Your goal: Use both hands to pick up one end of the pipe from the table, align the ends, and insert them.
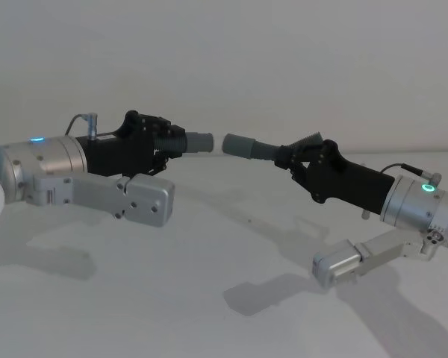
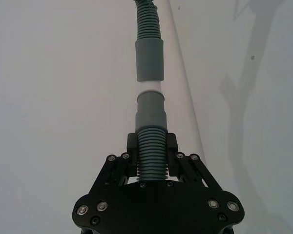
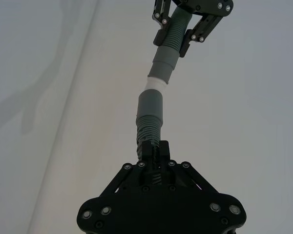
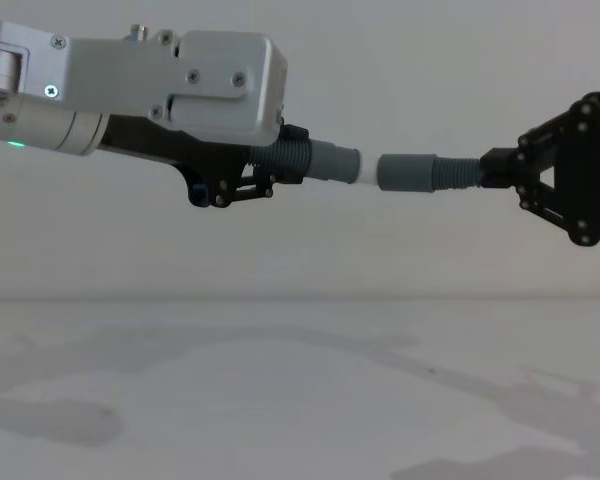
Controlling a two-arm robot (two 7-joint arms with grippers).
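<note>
Head view: the left gripper (image 1: 160,142) is clamped on the ribbed body of the straight hose piece (image 1: 181,141), its smooth cuff (image 1: 200,142) pointing toward 3 o'clock. The right gripper (image 1: 302,158) is closed on the bent hose piece (image 1: 284,151), whose cuff (image 1: 241,145) points toward 9 o'clock and slightly up. Both pieces hang well above the white table (image 1: 209,298), and a small gap shows between the two ends here.

Left wrist view: the straight piece (image 2: 151,151) runs from the fingers (image 2: 132,146) toward 12 o'clock, ending in a whitish tip (image 2: 150,87). The other cuff (image 2: 149,59) sits just beyond it on nearly the same line, the tip meeting or barely entering its mouth; I cannot tell which.

Right wrist view: the bent piece (image 3: 149,127) rises toward 12 o'clock, its cuff (image 3: 151,102) just beside the whitish tip (image 3: 156,84), while the straight piece (image 3: 166,56) leans toward 1 o'clock, so a slight angle looks left between the axes.

Chest view: the two pieces lie along the 9-to-3 line, the straight cuff (image 4: 335,160) and white tip (image 4: 368,172) at left, the bent piece's cuff (image 4: 408,171) at right. The axes look almost level. The coming push should, in my judgement, run along this shared line, each arm equally near.
</note>
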